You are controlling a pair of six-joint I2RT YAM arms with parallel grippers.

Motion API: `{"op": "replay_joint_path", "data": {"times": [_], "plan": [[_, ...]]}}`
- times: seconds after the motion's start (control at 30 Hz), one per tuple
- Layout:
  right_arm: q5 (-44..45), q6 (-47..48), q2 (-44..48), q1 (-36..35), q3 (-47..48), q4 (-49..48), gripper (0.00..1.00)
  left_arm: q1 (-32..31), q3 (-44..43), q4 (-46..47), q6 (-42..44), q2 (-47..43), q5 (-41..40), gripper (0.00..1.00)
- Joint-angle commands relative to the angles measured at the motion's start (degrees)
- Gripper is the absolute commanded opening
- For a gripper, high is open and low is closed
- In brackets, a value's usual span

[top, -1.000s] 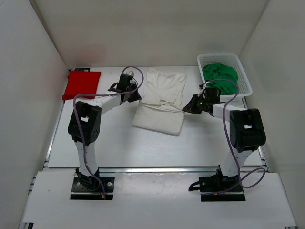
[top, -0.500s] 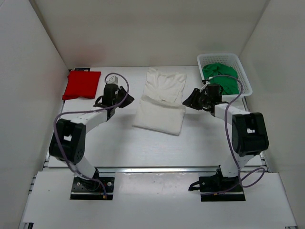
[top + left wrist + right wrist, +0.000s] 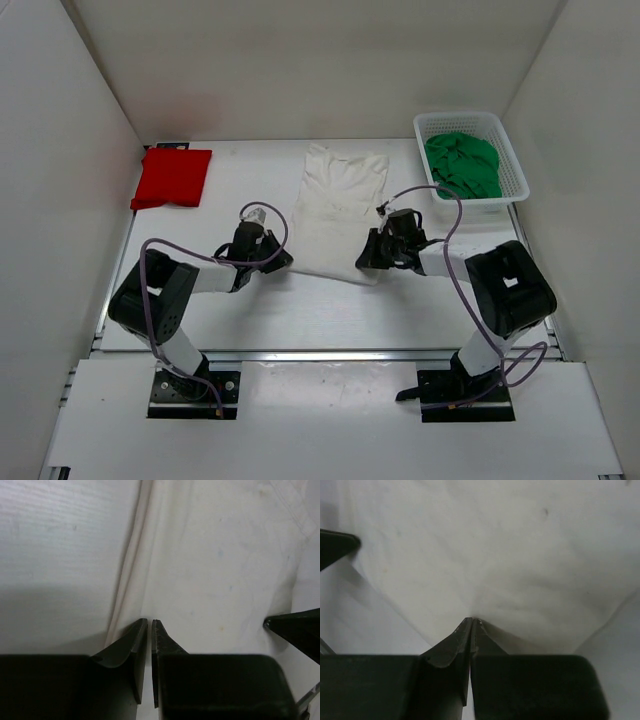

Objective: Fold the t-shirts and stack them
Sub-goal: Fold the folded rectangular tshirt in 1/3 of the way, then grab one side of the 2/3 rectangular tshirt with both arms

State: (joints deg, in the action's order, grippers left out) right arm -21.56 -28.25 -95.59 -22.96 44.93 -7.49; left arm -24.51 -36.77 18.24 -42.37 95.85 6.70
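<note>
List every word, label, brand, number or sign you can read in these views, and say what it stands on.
None: no text can be read in any view.
The red t-shirt, the white t-shirt and the green t-shirt are plain, and the basket shows no label.

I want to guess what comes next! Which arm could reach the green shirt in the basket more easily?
Right. The green shirt lies in the basket at the far right corner, on the right gripper's side. The left gripper is farther off, beyond the white shirt, which the right gripper pinches.
</note>
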Motion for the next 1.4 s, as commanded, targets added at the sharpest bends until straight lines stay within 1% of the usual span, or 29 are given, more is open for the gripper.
{"op": "replay_joint_path", "data": {"times": [0.0,0.07,0.13,0.2,0.23,0.27,0.3,0.33,0.37,0.4,0.43,0.47,0.5,0.53,0.57,0.63,0.7,0.8,0.9,1.03,1.1,1.17,1.2,1.23,1.33,1.37], "plan": [[2.4,1.4,1.0,-1.1,-3.1,-0.3,0.0,-1.9,6.9,0.7,0.0,-5.3,0.2,0.2],[3.4,1.5,1.9,-1.8,-5.0,0.2,0.0,-2.4,10.7,1.7,-1.0,-8.1,0.2,0.19],[1.7,1.3,3.0,-3.0,-7.7,0.3,0.0,-3.3,17.0,2.9,-2.6,-12.2,0.9,0.19],[2.2,1.8,3.9,-4.6,-8.7,1.4,0.0,-5.0,22.1,3.6,-4.6,-16.3,1.2,0.2],[2.6,1.7,5.1,-5.2,-9.9,1.6,0.0,-5.5,23.1,3.6,-5.0,-19.4,1.2,0.22],[2.4,2.1,5.8,-5.4,-10.4,1.9,0.0,-5.7,23.9,3.0,-5.7,-20.6,0.7,0.23],[1.4,2.1,7.9,-6.0,-11.5,2.4,0.0,-4.9,25.5,1.9,-5.8,-25.5,1.9,0.25],[1.1,1.7,8.2,-6.5,-12.0,2.1,0.0,-4.5,25.7,0.8,-5.0,-27.3,2.2,0.26],[0.5,2.0,10.6,-6.4,-12.6,1.9,0.01,-3.5,25.5,-2.2,-4.8,-30.8,2.2,0.26],[-0.3,1.5,11.6,-6.2,-12.9,1.6,0.02,-2.8,25.2,-4.1,-3.7,-32.5,0.9,0.27],[-1.3,1.4,14.1,-5.9,-13.9,1.1,0.07,-1.8,24.9,-7.2,-3.0,-36.1,0.2,0.28],[-1.6,0.9,16.4,-5.3,-14.8,1.0,0.15,-0.7,25.2,-9.6,-1.9,-39.5,-1.0,0.29],[-1.4,0.8,18.2,-4.9,-15.2,0.8,0.19,0.1,25.4,-11.1,-1.3,-40.8,-1.3,0.3],[-1.6,0.6,21.3,-4.0,-16.9,0.5,0.27,1.9,25.8,-12.6,-1.0,-43.1,-0.7,0.33],[-1.9,-0.1,23.9,-2.6,-18.2,0.3,0.31,3.1,26.5,-13.6,-0.4,-44.4,-0.3,0.35],[-2.6,-0.9,27.1,-0.6,-20.5,0.3,0.37,3.9,27.3,-14.4,0.2,-44.9,1.1,0.37],[-2.6,-1.4,29.1,1.6,-22.5,1.5,0.41,2.7,27.9,-14.6,0.4,-44.3,0.7,0.4],[-3.9,-1.5,29.2,3.0,-25.1,1.3,0.42,-0.4,26.8,-13.4,0.7,-40.5,0.4,0.44],[-4.5,-1.9,27.7,2.0,-25.8,1.2,0.43,-1.7,24.3,-13.1,1.3,-35.0,1.6,0.49],[-6.8,-3.1,24.6,2.9,-26.2,-2.1,0.45,-3.5,23.2,-14.3,2.3,-32.0,0.5,0.47],[-7.5,-3.1,22.9,3.3,-26.2,-3.3,0.41,-3.0,23.7,-13.8,2.4,-32.0,0.2,0.46],[-8.6,-2.8,21.0,3.4,-25.7,-3.8,0.31,-2.7,23.4,-14.2,2.7,-31.7,0.2,0.45],[-8.7,-2.7,19.8,3.3,-25.5,-3.7,0.31,-3.2,23.2,-14.5,3.0,-31.9,0.2,0.43],[-8.7,-2.8,18.8,3.4,-25.2,-3.7,0.28,-3.5,22.8,-15.0,3.3,-31.3,0.1,0.42],[-7.6,-3.1,19.4,3.4,-25.2,-3.2,0.27,-4.8,22.5,-16.0,4.0,-30.6,-0.9,0.41],[-6.8,-3.4,19.7,3.3,-25.4,-3.1,0.23,-5.2,22.4,-16.1,4.0,-30.8,-1.2,0.41]]}}
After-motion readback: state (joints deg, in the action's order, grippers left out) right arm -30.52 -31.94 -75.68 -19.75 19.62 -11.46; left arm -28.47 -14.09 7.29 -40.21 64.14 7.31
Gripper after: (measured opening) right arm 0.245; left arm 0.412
